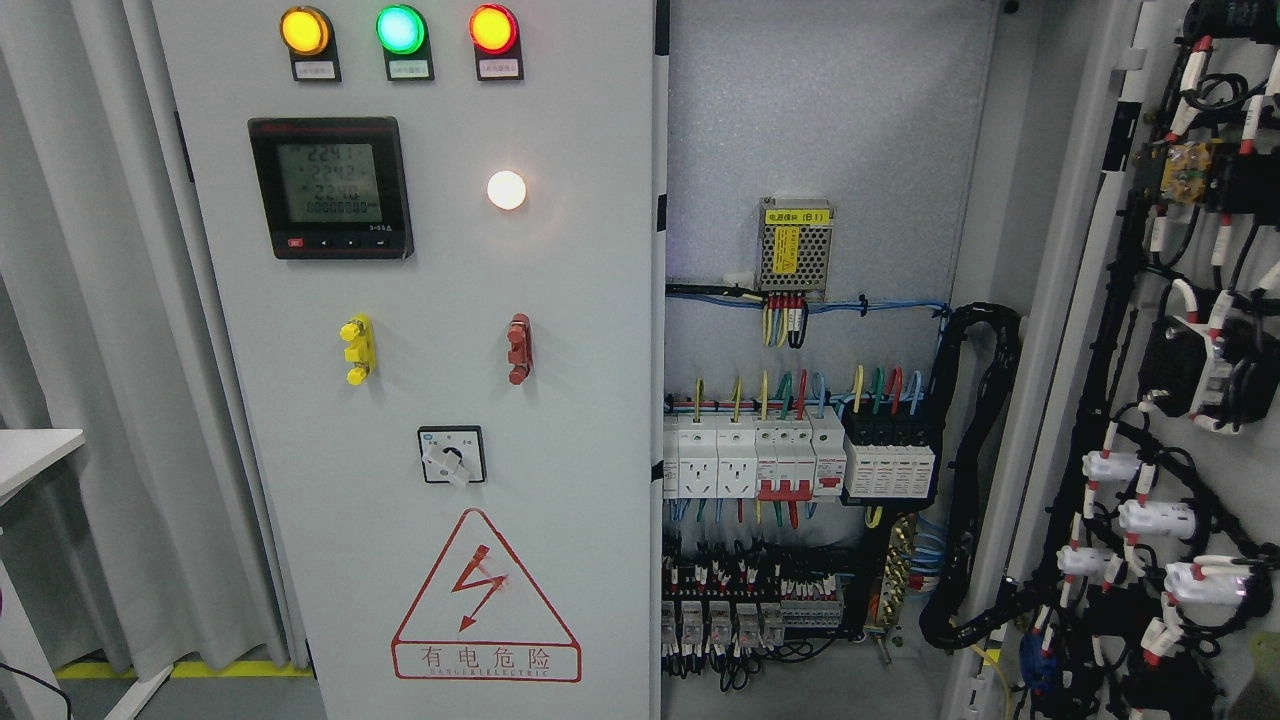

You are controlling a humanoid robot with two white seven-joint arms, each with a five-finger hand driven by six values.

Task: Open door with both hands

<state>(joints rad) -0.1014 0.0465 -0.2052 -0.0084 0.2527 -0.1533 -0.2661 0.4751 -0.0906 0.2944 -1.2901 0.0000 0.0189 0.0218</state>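
Note:
A grey electrical cabinet fills the head view. Its left door (420, 250) is closed and carries three indicator lamps, a digital meter (330, 187), a lit white lamp, a yellow handle (357, 350), a red handle (519, 348), a rotary switch (451, 456) and a red warning triangle. The right door (1150, 350) is swung wide open at the right, showing wiring on its inner side. The cabinet interior (810, 400) is exposed, with breakers, sockets and cables. Neither of my hands appears in the picture.
Grey curtains (90, 350) hang at the left. A white table corner (35, 450) juts in at the left edge. A yellow floor line (180, 668) runs under the curtain. A black cable bundle (970, 450) loops from interior to open door.

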